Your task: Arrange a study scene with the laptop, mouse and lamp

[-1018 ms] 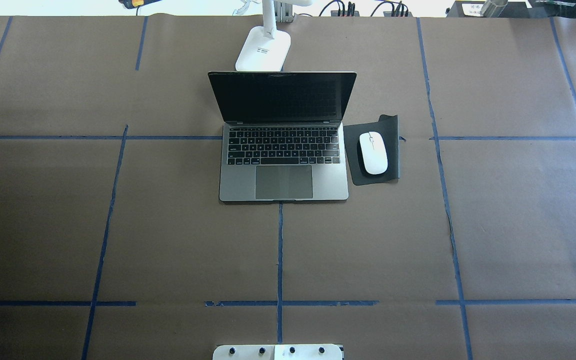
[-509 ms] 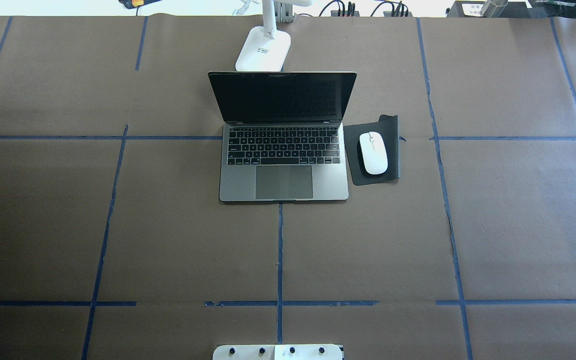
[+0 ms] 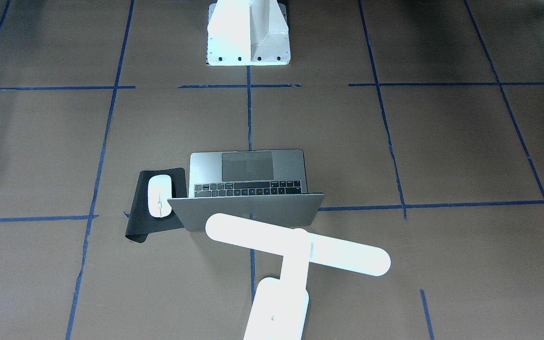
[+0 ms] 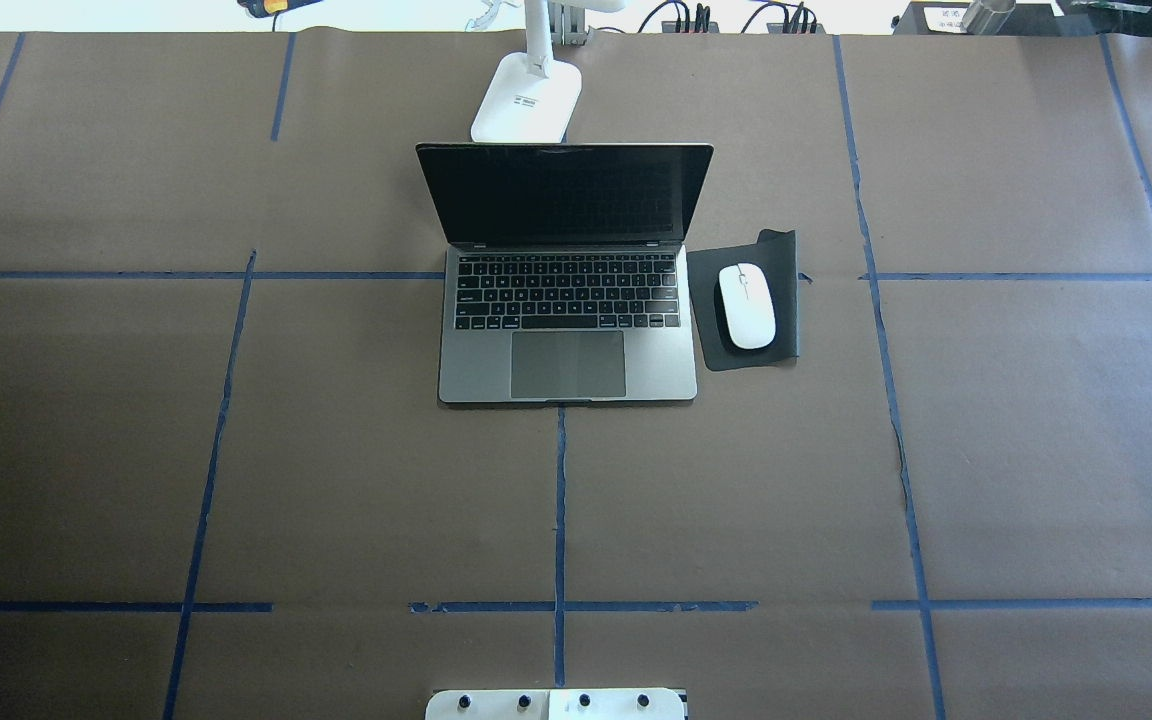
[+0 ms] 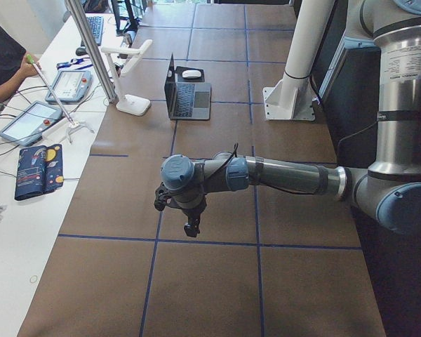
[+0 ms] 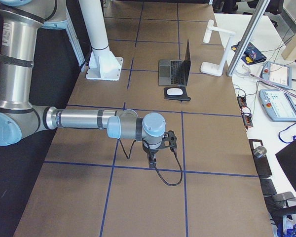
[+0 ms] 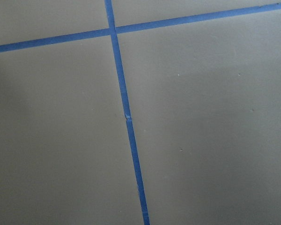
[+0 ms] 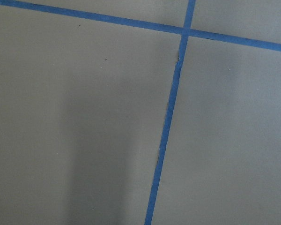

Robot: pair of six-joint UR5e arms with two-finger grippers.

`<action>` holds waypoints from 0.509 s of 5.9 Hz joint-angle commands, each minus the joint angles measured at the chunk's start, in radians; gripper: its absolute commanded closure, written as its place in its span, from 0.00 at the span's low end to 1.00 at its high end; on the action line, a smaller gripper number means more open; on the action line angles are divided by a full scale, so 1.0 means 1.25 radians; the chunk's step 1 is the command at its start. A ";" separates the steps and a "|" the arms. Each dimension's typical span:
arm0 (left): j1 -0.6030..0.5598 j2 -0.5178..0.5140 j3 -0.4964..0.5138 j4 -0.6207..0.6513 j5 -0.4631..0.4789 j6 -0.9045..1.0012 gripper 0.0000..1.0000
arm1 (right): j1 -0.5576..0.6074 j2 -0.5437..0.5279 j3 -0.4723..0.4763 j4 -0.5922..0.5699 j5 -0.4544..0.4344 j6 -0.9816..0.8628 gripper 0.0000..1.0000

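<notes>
The space-grey laptop [image 4: 566, 330] stands open at the table's middle, screen dark. The white mouse [image 4: 746, 305] lies on a black pad [image 4: 786, 290] just right of it. The white lamp [image 3: 295, 243] stands behind the laptop's lid, its bar over the lid's edge; its base [image 4: 528, 98] and part of its stem show overhead. My left gripper [image 5: 191, 228] hangs over the table's left end, far from the laptop. My right gripper [image 6: 152, 160] hangs over the right end. I cannot tell whether either is open. Both wrist views show only brown paper and blue tape.
The white bolted robot pedestal [image 3: 248, 33] stands at the near edge, in line with the laptop. A side bench with control tablets [image 5: 28, 121], a metal post [image 5: 91, 49] and an operator's arm lies beyond the table's far edge.
</notes>
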 commanded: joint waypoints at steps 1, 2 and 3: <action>-0.002 0.022 -0.078 0.004 0.058 -0.019 0.00 | -0.039 0.006 0.024 -0.015 -0.079 0.000 0.00; -0.001 0.068 -0.088 0.003 0.096 -0.019 0.00 | -0.049 0.019 0.036 -0.052 -0.129 0.000 0.00; -0.002 0.110 -0.107 -0.002 0.094 -0.014 0.00 | -0.031 0.021 0.084 -0.118 -0.132 -0.002 0.00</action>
